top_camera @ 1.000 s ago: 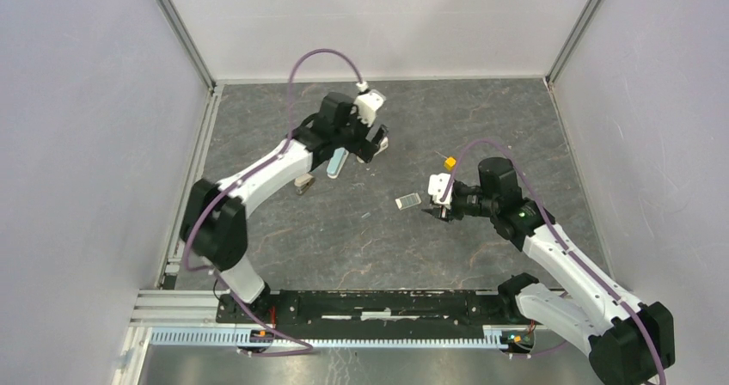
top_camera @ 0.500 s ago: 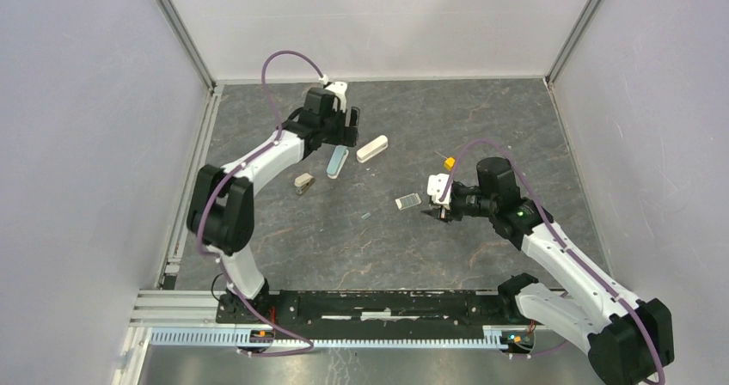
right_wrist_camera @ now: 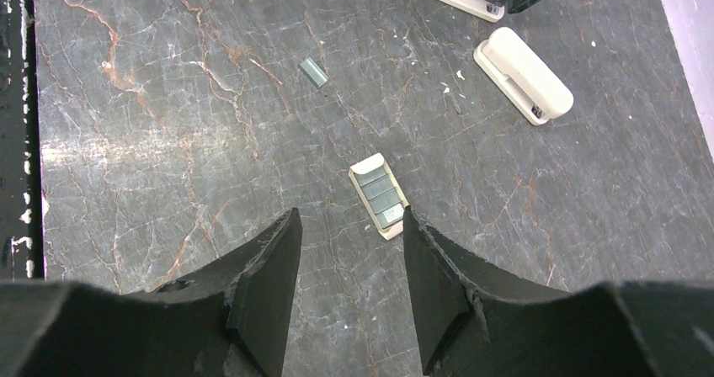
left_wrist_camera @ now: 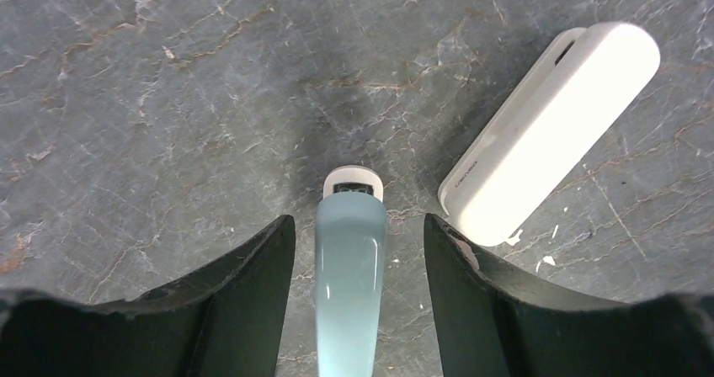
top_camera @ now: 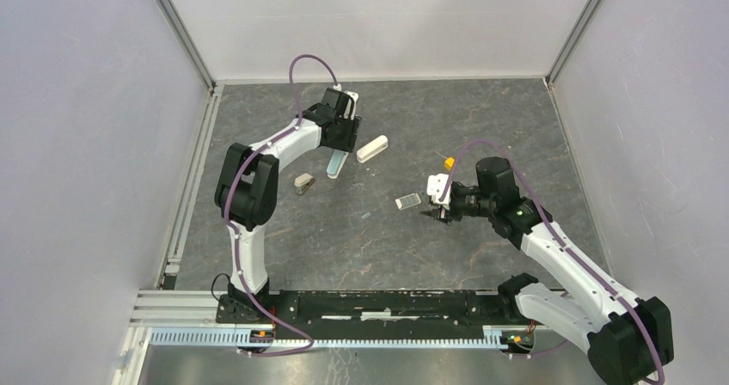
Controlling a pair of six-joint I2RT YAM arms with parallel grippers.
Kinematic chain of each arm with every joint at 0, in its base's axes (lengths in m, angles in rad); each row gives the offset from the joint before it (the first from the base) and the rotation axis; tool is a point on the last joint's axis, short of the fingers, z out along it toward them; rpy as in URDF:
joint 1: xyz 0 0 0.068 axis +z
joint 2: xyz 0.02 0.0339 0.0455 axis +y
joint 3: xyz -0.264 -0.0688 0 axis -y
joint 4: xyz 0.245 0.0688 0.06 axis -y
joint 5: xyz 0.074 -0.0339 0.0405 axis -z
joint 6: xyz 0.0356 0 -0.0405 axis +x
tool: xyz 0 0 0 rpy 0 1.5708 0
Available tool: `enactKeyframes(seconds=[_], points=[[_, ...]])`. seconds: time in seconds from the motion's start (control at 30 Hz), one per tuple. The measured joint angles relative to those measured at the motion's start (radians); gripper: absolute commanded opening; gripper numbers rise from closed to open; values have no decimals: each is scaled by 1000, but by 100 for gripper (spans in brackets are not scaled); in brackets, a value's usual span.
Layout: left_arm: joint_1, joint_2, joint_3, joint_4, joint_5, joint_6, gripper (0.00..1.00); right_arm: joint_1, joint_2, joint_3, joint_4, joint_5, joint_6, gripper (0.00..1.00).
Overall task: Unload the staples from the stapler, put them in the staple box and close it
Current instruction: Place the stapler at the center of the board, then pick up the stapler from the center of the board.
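At the far edge of the worktop (top_camera: 378, 260), our left gripper (left_wrist_camera: 358, 225), jaws apart, straddles the teal stapler (left_wrist_camera: 351, 301), its long axis running between them; our right gripper (right_wrist_camera: 348, 225), likewise apart, hangs farther off.

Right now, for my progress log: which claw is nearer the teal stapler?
Left. The left claw, open, straddles the teal stapler; the right claw is far off, by the staple tray.

Left arm (top_camera: 279, 147) reaches far forward, wrist pitched down. Left gripper (left_wrist_camera: 358, 223) points downward, fingers spread apart. Right arm (top_camera: 554, 249) is bent at the elbow, forearm angled inward and forward. Right gripper (right_wrist_camera: 351, 215) hangs higher, fingers likewise parted.
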Motion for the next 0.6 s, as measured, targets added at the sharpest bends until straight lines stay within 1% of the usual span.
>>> enactKeyframes(seconds=[0.2,0.27,0.37,0.43,0.47,0.6], points=[[0,44,27,-33,5,28,58,0,0,0,0,-2,0,55],[0,55,32,-42,5,28,52,0,2,0,0,-3,0,55],[0,59,32,-56,5,28,50,0,3,-2,0,-3,0,55],[0,59,33,-61,5,28,43,0,4,-2,-1,-3,0,55],[0,59,34,-63,5,28,38,0,4,-2,-1,-3,0,55],[0,59,38,-66,1,29,8,0,4,-2,-1,-3,0,54]])
